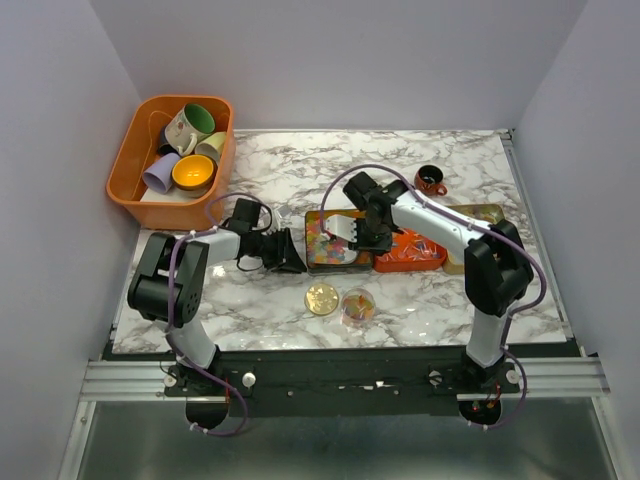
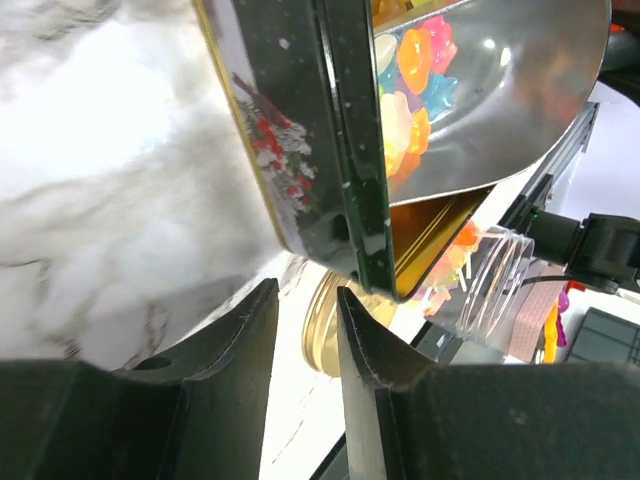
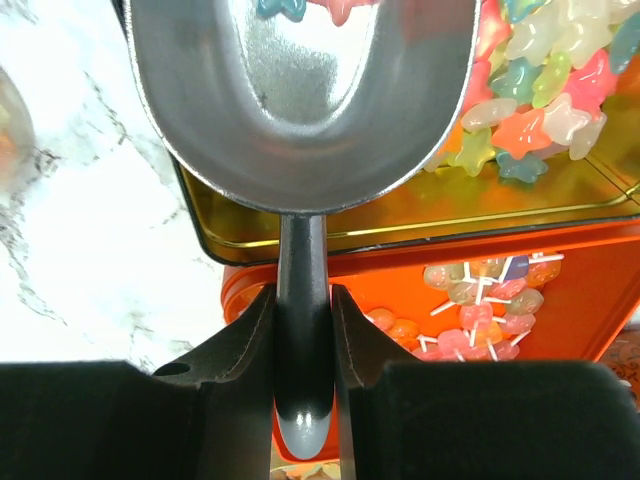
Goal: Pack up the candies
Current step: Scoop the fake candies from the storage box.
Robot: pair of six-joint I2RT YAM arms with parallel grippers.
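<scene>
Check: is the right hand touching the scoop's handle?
Touching. Right wrist view: the right hand clamps the scoop by its handle, both fingers flush against it, no gap.

Candies (image 3: 540,110) pink, orange, blue; scoop (image 3: 300,130) silver; tray (image 3: 420,263) orange; table (image 3: 70,230) marbled.

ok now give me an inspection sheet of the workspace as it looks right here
surface: marble table, white with grey veins
job's things: star-shaped candies in an open tin; more in a clear tub beside a gold lid; lollipops in an orange tray; a few candies in the metal scoop
clutter: orange bin of mugs; small brown cup; gold tray
grippers: left fingers slightly apart, nothing between them, tips near the tin's wall; right fingers shut on the scoop's handle
cables: purple cables loop along both arms
surroundings: plain pale walls; metal rail at the near edge
</scene>
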